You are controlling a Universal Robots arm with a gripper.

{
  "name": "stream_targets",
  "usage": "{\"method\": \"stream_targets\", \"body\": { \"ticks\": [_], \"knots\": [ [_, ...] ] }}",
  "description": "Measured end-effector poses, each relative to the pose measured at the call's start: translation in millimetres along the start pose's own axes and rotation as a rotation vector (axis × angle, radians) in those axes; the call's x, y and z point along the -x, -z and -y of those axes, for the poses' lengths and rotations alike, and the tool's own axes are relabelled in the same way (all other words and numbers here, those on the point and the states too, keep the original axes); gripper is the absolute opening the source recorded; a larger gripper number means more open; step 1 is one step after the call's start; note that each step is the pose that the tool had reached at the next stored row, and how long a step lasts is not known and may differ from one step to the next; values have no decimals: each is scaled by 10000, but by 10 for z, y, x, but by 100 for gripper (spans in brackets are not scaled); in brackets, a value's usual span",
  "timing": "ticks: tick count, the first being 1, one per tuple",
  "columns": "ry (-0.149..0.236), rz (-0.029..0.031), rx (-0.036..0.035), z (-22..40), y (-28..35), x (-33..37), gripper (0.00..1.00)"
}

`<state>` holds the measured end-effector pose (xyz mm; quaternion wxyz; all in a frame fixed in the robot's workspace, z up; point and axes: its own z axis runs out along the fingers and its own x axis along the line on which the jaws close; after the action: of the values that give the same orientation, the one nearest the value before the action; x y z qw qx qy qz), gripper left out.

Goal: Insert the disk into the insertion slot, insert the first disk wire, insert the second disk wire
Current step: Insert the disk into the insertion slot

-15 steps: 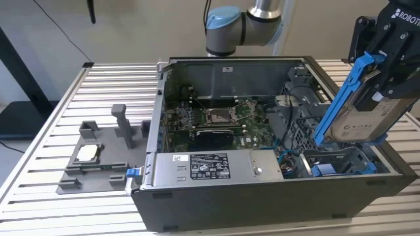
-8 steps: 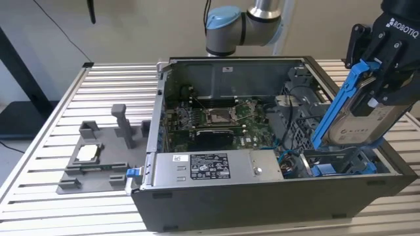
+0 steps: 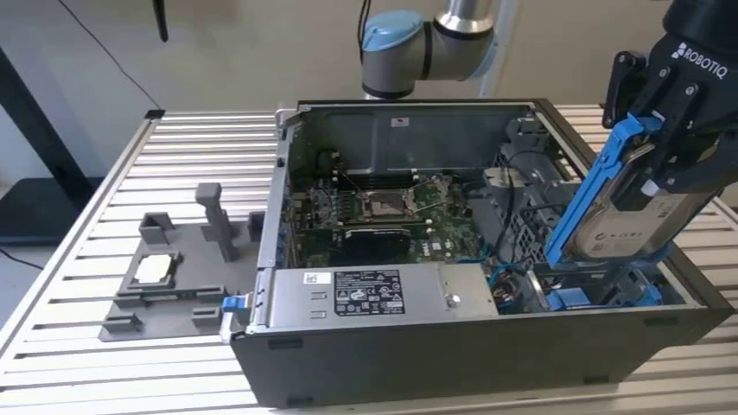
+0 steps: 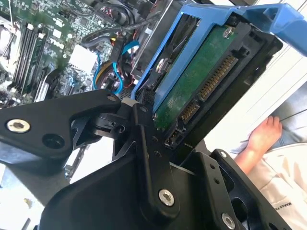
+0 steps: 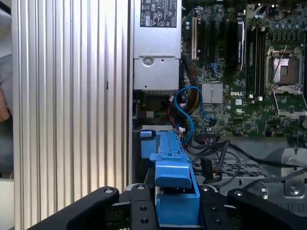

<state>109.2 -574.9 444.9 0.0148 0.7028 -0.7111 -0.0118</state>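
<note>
My gripper [image 3: 655, 169] is shut on the disk [image 3: 623, 220], a silver drive in a blue plastic carrier [image 3: 588, 186]. The disk hangs tilted, its lower end just above the insertion slot [image 3: 576, 298] at the case's front corner on the exterior view's right. The disk's green circuit board [image 4: 201, 81] and connector face the camera in the second wrist view, between the black fingers [image 4: 144, 129]. In the first wrist view the carrier [image 5: 170, 167] sits between the finger bases. Blue cables [image 5: 188, 103] lie loose inside the case beside the bay; I cannot tell which are the disk wires.
The open computer case [image 3: 461, 363] lies on a slatted aluminium table [image 3: 196, 147]. A labelled power-supply box [image 3: 369, 294] is at its front, the motherboard [image 3: 386, 207] behind it. A grey fixture [image 3: 173, 277] stands at the exterior view's left. A person's hand [image 4: 264, 136] is nearby.
</note>
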Motion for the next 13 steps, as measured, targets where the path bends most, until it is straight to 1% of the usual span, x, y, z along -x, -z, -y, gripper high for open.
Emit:
{"method": "stream_targets", "body": {
  "ticks": [7,13],
  "knots": [
    [19,0,-1,2,-42,0,33],
    [21,1,0,2,-55,0,33]
  ]
}}
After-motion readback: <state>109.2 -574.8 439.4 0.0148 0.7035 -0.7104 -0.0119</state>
